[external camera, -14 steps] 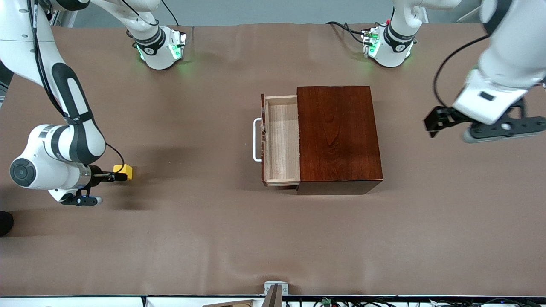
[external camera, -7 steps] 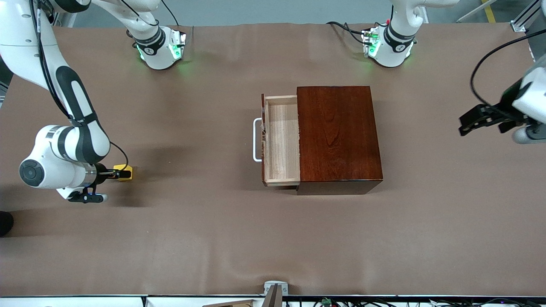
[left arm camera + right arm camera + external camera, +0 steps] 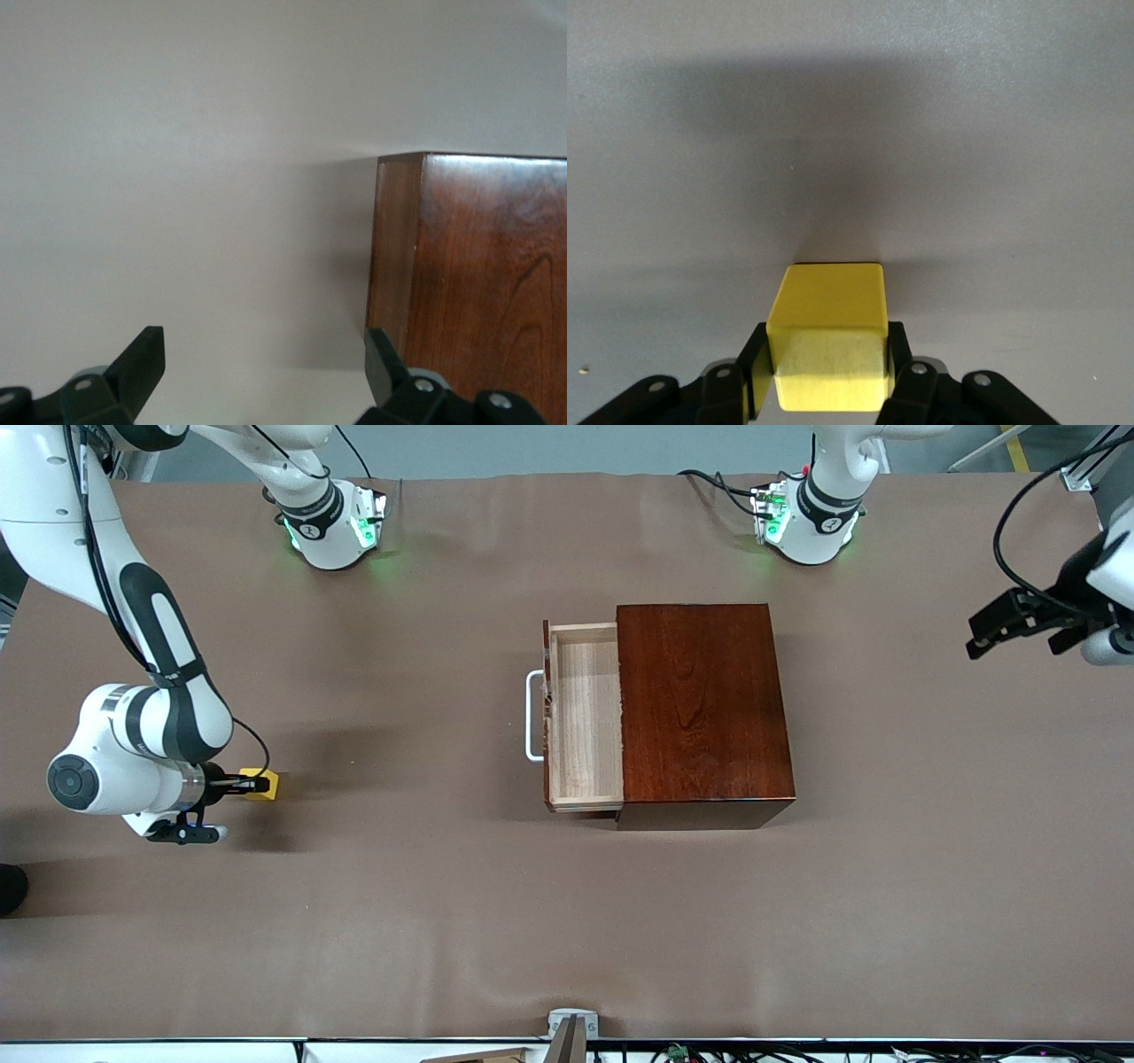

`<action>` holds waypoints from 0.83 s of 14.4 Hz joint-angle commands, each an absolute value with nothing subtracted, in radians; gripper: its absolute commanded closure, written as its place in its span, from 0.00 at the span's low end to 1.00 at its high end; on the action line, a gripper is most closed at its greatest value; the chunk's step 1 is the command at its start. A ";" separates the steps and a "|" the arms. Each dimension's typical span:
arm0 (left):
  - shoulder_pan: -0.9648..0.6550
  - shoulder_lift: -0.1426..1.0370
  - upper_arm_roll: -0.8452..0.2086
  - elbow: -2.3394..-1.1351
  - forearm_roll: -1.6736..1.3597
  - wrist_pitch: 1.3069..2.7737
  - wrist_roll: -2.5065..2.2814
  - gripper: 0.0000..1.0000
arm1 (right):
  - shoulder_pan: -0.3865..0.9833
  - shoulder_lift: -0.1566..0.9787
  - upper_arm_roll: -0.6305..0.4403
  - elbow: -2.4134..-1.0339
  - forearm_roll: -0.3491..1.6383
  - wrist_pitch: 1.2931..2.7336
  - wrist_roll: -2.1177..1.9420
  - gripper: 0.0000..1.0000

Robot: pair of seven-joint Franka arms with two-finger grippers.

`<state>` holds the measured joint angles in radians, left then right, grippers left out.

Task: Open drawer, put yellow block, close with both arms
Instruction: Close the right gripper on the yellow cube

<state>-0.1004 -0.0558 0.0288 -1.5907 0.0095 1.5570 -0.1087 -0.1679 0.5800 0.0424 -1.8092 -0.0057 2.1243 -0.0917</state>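
Front view, item one: we log the yellow block (image 3: 263, 784) at middle left of the frame, on the table (image 3: 443, 921), half masked by the right gripper (image 3: 257, 785), whose fingers clamp its two sides.

Item two: the drawer (image 3: 585, 717) stands pulled out at frame centre, white handle (image 3: 534, 716) showing; its inner end is hidden under the wooden box (image 3: 704, 708).

Item three: the left gripper (image 3: 1010, 624) hangs at the upper right edge, arm cut off by the frame; the left wrist view shows its fingers (image 3: 142, 363) spread wide, holding nothing.
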 commanded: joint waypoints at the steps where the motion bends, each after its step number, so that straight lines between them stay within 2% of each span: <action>1: -0.091 -0.095 0.015 -1.618 0.029 1.533 -0.094 0.00 | -0.186 0.548 0.066 -1.822 -0.017 2.119 -0.106 0.89; 7: -0.104 -0.077 0.012 -1.606 0.031 1.529 -0.098 0.00 | -0.157 0.477 0.072 -1.807 0.005 2.066 -0.083 0.98; 12: -0.109 -0.058 -0.014 -1.591 0.029 1.539 -0.126 0.00 | -0.095 0.414 0.074 -1.749 0.023 1.910 0.049 0.99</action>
<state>-0.1057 -0.0650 0.0045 -1.6046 0.0123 1.5370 -0.1105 -0.1175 0.4520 0.0741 -1.7595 0.0123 1.9598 -0.0008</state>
